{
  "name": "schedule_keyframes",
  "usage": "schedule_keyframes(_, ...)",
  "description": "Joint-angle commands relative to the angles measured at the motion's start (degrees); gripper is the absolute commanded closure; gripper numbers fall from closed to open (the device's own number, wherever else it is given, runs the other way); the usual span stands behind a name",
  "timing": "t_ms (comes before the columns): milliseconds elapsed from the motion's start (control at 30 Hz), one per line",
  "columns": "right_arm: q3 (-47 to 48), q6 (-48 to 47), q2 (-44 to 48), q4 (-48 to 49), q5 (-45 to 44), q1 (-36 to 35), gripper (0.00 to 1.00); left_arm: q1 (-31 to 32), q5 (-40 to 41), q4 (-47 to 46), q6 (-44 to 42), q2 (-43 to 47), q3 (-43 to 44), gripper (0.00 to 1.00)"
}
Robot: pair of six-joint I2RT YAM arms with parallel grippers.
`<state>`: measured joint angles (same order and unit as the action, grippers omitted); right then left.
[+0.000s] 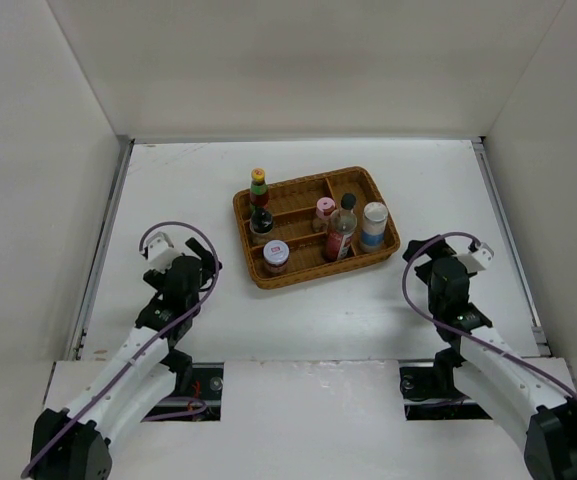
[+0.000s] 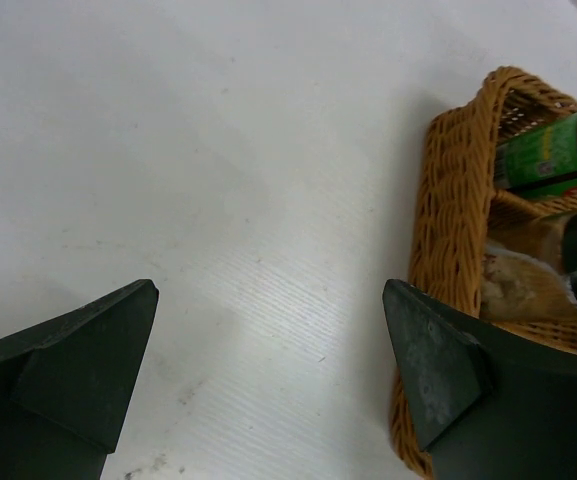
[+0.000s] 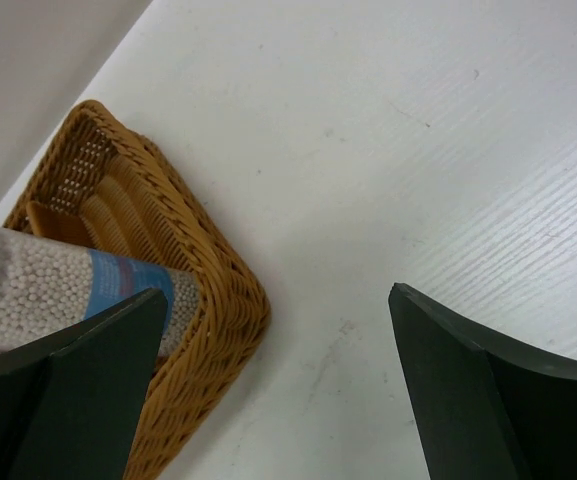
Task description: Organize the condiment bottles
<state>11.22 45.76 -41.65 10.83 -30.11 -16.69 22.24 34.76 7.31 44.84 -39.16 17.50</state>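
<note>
Backing off: all six bottles point(image 1: 341, 228) stand in the tray point(image 1: 298, 275), so sorting looks finished; both arms should stay off the wicker rim.
Left pincer point(image 2: 270, 290): spread, empty, near the tray's corner.
Right pincer point(image 3: 278, 292): spread, empty; the shaker point(image 3: 48, 280) sits to its left, inside the tray.
</note>
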Motion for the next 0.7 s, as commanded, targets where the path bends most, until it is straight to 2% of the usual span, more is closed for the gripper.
schedule_keyframes(0, 0.0, 2.8, 0.3, 4.3, -0.9, 0.2, 0.0, -2.1, -3.1, 5.2, 0.9, -0.2, 3.2, 0.0)
schedule_keyframes(233, 0.9, 2.8, -0.5, 3.6, 0.5, 0.6, 0.0, -4.2, -7.5, 5.3, 0.9, -0.4, 4.0, 0.0)
schedule_keyframes(667, 0.8, 3.5, 2.1, 2.2, 0.9, 2.8, 0.0, -3.4, -7.7, 9.7, 0.1, 0.4, 8.0, 0.0)
